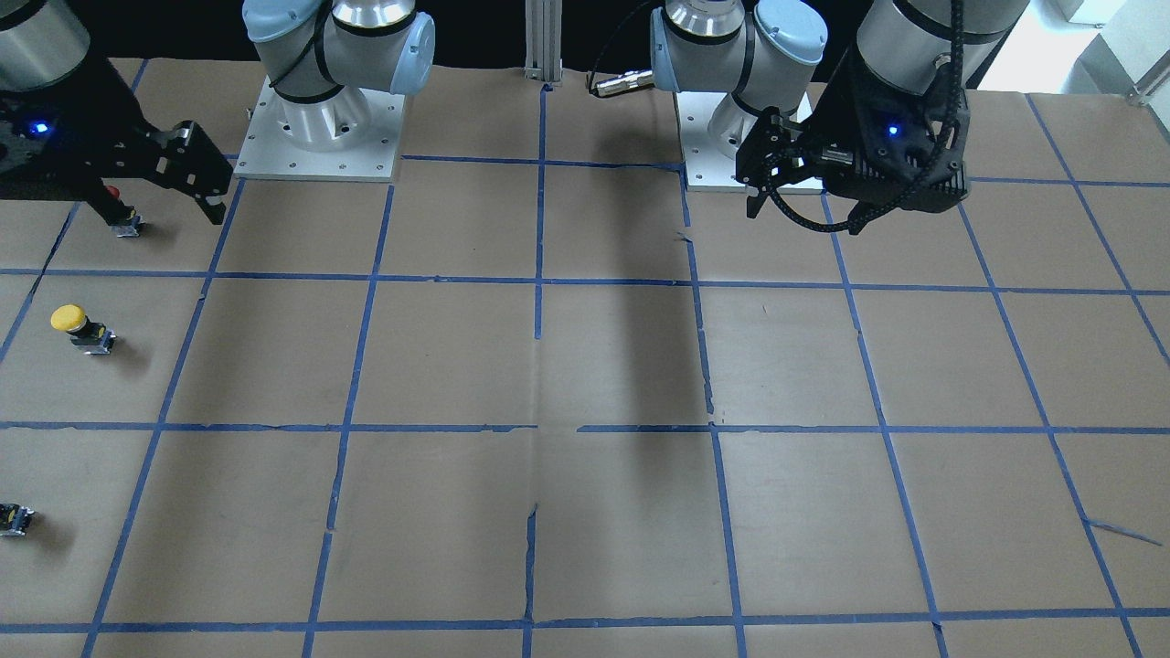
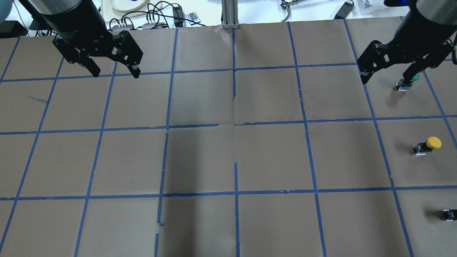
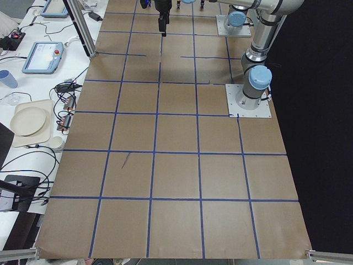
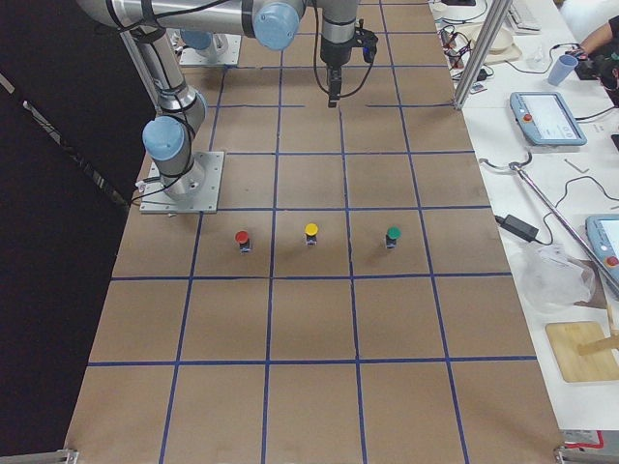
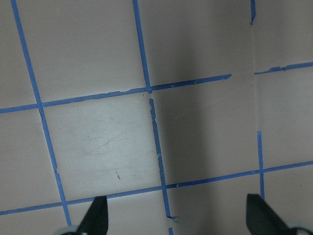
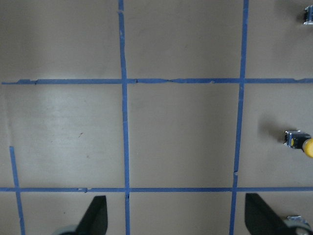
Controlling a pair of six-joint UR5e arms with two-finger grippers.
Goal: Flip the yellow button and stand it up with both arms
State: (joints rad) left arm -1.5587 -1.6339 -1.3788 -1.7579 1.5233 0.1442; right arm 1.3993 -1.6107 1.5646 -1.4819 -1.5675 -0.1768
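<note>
The yellow button (image 1: 71, 320) stands on the brown paper near the table's end on my right side, yellow cap on top of its black-and-grey body, as far as I can tell upright. It also shows in the overhead view (image 2: 432, 143), the exterior right view (image 4: 310, 232) and at the right edge of the right wrist view (image 6: 304, 144). My right gripper (image 2: 385, 79) (image 1: 169, 215) (image 6: 178, 218) is open and empty, high above the table, apart from the button. My left gripper (image 2: 116, 73) (image 1: 777, 196) (image 5: 178, 218) is open and empty over the far left squares.
A red-capped button (image 4: 242, 238) and a green-capped button (image 4: 393, 235) stand in a row either side of the yellow one. A small black-grey piece (image 2: 450, 214) shows at the overhead view's right edge. The arm base plates (image 1: 320, 137) sit at the robot's side.
</note>
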